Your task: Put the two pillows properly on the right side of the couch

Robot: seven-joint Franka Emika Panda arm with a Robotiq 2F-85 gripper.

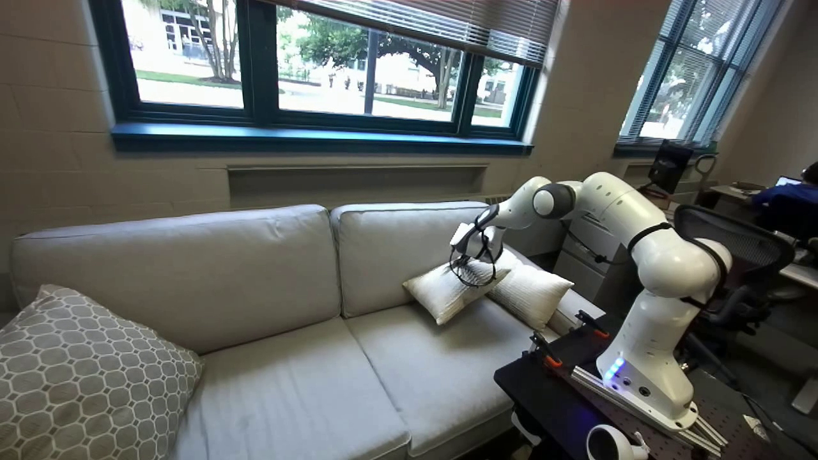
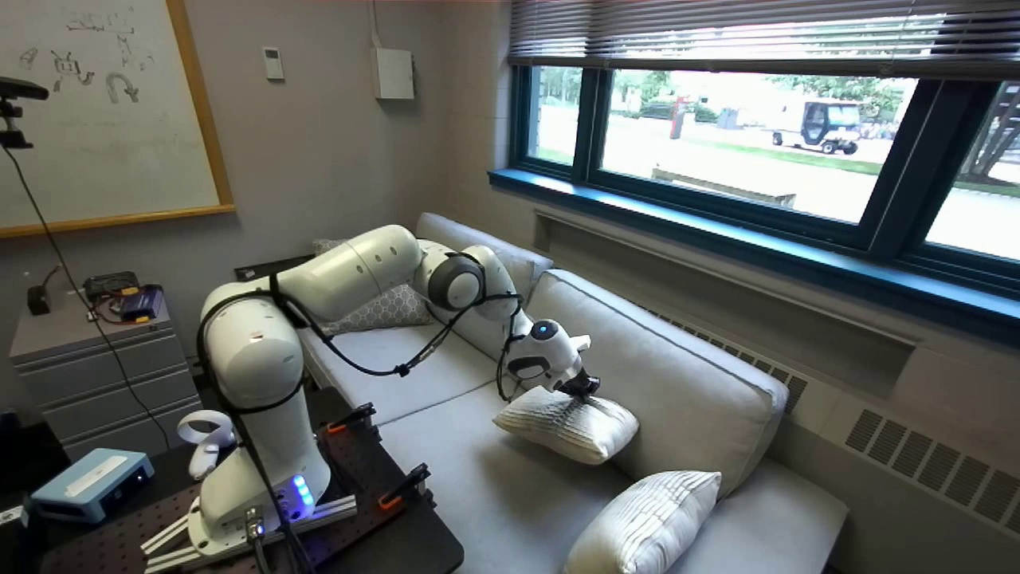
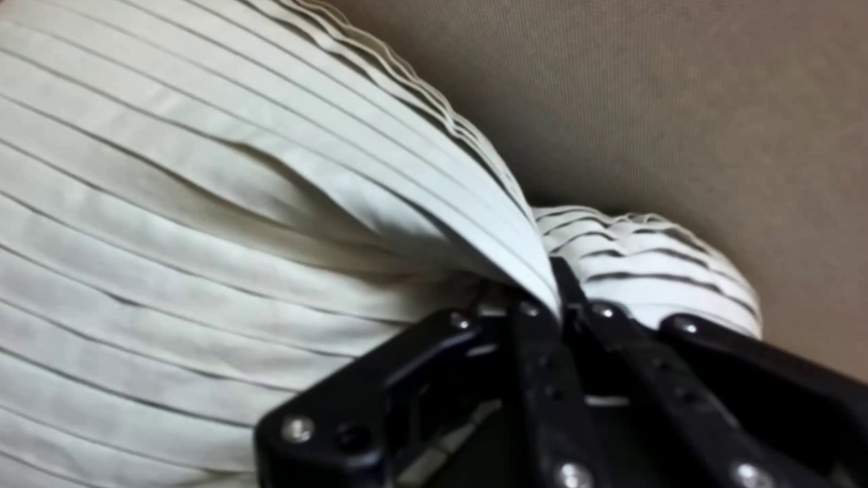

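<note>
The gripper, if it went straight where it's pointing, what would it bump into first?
The pillow pinched in the gripper; beyond it, probably the couch, though how far is hard to tell.

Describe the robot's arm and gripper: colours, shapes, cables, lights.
The arm is white, with rounded, tubular segments and a dark grey band at one joint. Black straps bind it, and a black cable loops alongside. Blue lights glow on its white base. The gripper has slim black jointed bars with silver screws.
</note>
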